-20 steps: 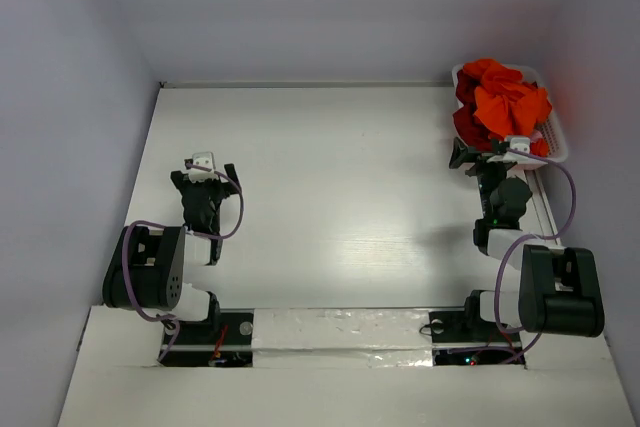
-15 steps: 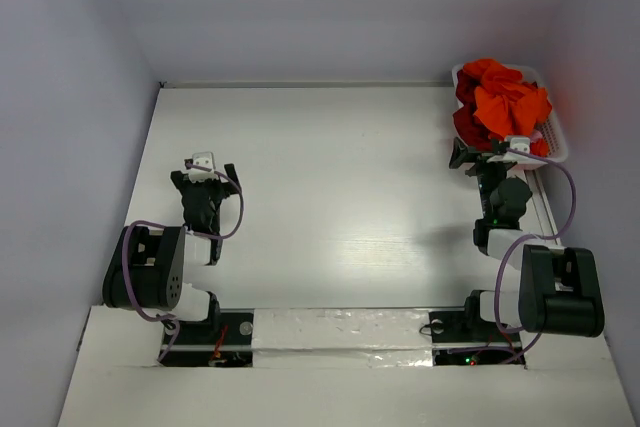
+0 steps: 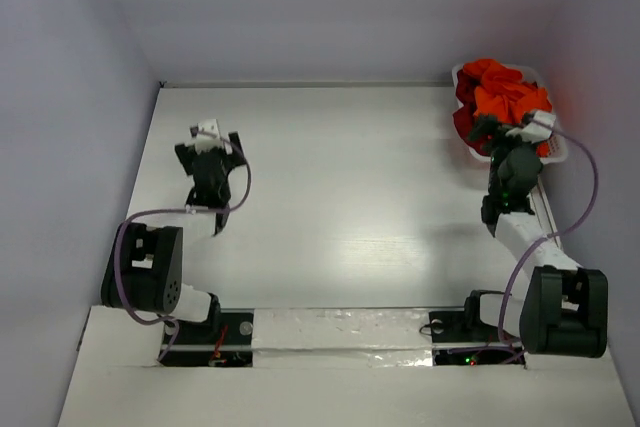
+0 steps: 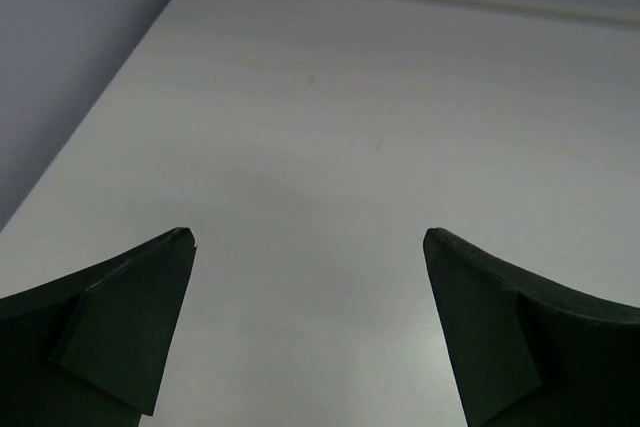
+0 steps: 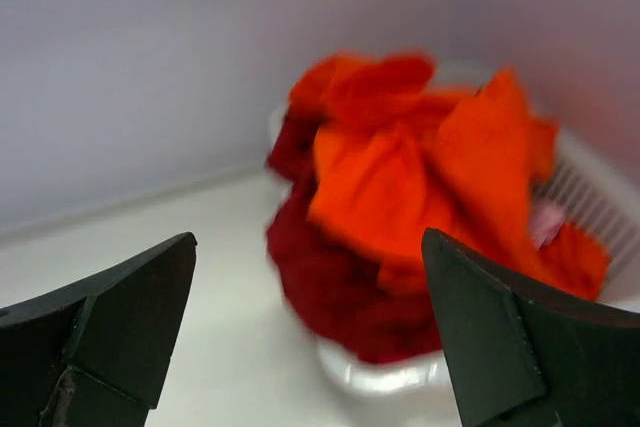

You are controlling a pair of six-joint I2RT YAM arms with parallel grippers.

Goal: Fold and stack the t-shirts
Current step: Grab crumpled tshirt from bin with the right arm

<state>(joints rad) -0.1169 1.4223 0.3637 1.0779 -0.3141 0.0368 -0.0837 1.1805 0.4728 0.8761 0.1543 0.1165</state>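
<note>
A crumpled heap of t-shirts fills the white lattice basket (image 3: pixel 556 145) at the table's far right corner. A bright orange-red shirt (image 3: pixel 505 97) lies on top, over dark crimson cloth (image 3: pixel 468 125) that spills over the left rim. In the right wrist view the orange-red shirt (image 5: pixel 420 162) and the crimson cloth (image 5: pixel 335 287) are blurred, with a bit of pink (image 5: pixel 545 222) at the right. My right gripper (image 3: pixel 503 132) (image 5: pixel 310 277) is open and empty, just in front of the heap. My left gripper (image 3: pixel 212 139) (image 4: pixel 310 247) is open and empty over bare table at the left.
The white basket's rim (image 5: pixel 400 377) shows under the cloth in the right wrist view. Grey walls close the table on the left, back and right. The white table top (image 3: pixel 340 177) stretches between the two arms. The arm bases sit at the near edge.
My right gripper has moved forward and to the right, up to the heap in the basket. My left gripper has moved forward, farther from its base. Both stay open.
</note>
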